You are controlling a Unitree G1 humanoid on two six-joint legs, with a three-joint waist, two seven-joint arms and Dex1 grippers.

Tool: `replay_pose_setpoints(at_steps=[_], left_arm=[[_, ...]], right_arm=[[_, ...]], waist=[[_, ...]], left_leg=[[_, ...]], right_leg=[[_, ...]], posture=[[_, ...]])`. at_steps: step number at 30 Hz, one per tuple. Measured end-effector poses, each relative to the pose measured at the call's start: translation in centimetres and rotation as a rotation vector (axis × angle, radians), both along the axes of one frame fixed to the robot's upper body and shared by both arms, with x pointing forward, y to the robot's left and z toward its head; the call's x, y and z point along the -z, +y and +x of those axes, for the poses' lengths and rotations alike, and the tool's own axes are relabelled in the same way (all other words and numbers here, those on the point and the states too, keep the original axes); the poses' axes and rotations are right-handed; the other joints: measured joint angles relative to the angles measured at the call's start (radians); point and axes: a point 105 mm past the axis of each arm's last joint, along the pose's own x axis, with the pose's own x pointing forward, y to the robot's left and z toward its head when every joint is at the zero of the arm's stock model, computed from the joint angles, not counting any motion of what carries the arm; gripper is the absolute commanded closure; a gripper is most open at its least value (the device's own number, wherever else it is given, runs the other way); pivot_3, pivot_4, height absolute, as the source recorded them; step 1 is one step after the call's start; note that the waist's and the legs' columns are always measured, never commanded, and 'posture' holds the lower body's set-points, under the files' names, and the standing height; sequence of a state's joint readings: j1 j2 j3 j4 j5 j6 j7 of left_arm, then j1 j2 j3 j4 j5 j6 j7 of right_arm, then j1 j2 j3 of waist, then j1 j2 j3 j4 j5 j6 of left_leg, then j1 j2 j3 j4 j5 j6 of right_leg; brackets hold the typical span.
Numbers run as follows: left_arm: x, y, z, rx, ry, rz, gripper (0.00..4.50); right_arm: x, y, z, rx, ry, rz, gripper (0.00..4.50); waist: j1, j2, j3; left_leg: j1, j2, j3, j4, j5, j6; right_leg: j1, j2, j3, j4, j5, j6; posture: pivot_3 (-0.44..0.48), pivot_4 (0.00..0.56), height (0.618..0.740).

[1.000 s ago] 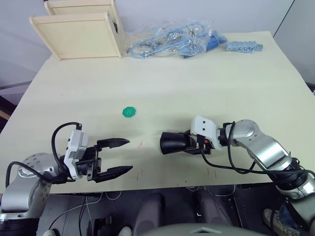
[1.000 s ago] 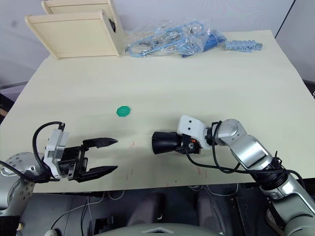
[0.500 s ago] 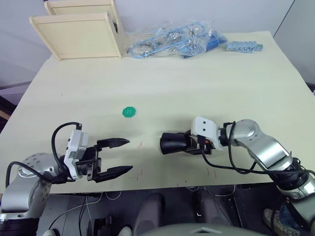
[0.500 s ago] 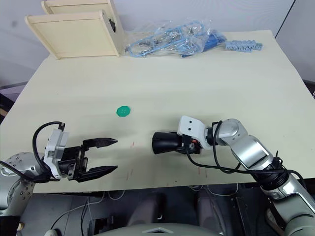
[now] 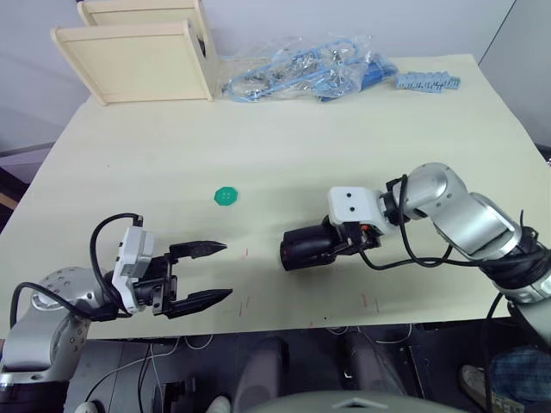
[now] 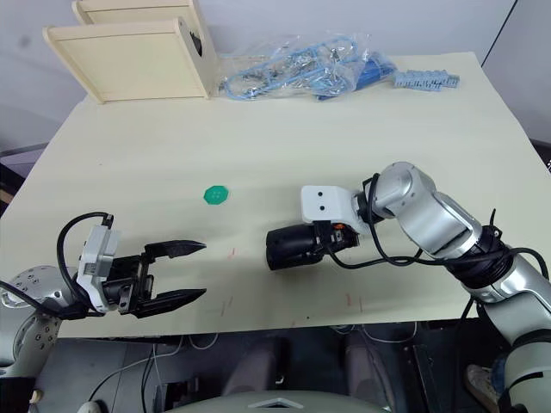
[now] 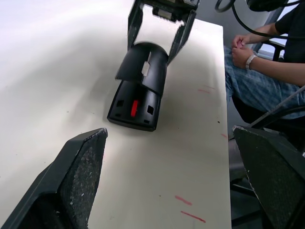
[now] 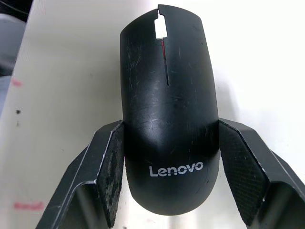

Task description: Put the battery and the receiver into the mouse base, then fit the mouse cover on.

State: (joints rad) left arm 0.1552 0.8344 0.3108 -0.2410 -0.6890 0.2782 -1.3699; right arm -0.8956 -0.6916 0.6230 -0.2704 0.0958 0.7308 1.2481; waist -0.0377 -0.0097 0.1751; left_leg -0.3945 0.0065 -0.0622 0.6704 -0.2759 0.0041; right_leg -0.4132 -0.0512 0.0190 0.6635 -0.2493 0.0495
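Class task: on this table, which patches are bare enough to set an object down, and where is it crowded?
Bare: the table between the green disc and the plastic bags; also between the left gripper and the mouse cover. Crowded: the far edge, with wooden boxes and bags.

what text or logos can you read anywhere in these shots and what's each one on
"Lenovo": white lettering on the rear of the mouse cover, which sits between the fingers of the right tool.
No other text is readable: the bagged blue parts and the wooden boxes at the far end of the table show no legible labels.
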Motion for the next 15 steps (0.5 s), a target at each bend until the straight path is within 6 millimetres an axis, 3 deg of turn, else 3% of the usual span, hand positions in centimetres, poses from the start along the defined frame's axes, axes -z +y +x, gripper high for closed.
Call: replay_pose_setpoints(at_steps=[15], left_arm=[[0.1, 0.0, 0.0, -0.007, 0.004, 0.001, 0.00]], right_arm=[[1.7, 0.6, 0.5, 0.028, 0.021, -0.058, 2.08]], waist=[[0.000, 0.000, 0.000]], left_leg=[[0.000, 0.000, 0.000, 0.000, 0.000, 0.000]], right_leg=[[0.000, 0.000, 0.000, 0.000, 0.000, 0.000]], posture=[[0.000, 0.150, 0.740]])
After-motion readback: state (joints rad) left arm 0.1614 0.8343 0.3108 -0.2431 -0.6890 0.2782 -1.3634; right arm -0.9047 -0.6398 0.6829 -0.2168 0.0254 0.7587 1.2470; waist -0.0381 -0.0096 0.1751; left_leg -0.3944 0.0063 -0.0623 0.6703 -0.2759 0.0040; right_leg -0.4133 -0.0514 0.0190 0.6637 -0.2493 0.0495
